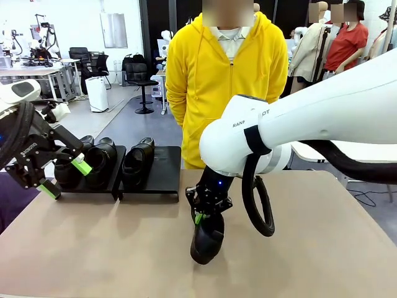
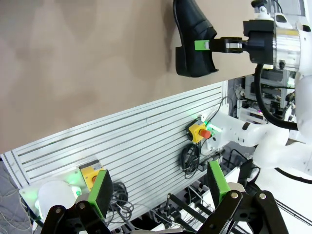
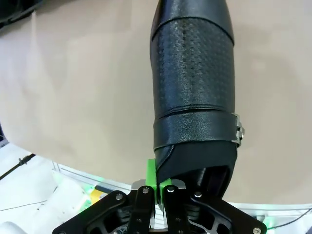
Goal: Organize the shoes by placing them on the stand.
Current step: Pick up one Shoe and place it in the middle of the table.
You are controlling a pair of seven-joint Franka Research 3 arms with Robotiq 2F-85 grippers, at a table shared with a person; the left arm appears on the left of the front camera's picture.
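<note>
A black glossy shoe hangs toe-down at the table's middle, its toe at or just above the tabletop; my right gripper is shut on its heel rim. In the right wrist view the shoe stretches away from that gripper, whose green pads pinch the collar edge. The stand is at the back left as two black platforms: two shoes sit on the left one, one shoe on the right one. My left gripper hovers open and empty at the far left. The left wrist view looks past the open left gripper to the held shoe.
A person in a yellow hoodie stands behind the table's far edge, hands out of sight. The right half of the right platform is bare. In the left wrist view a ribbed aluminium panel with emergency-stop buttons lies below the table's near edge.
</note>
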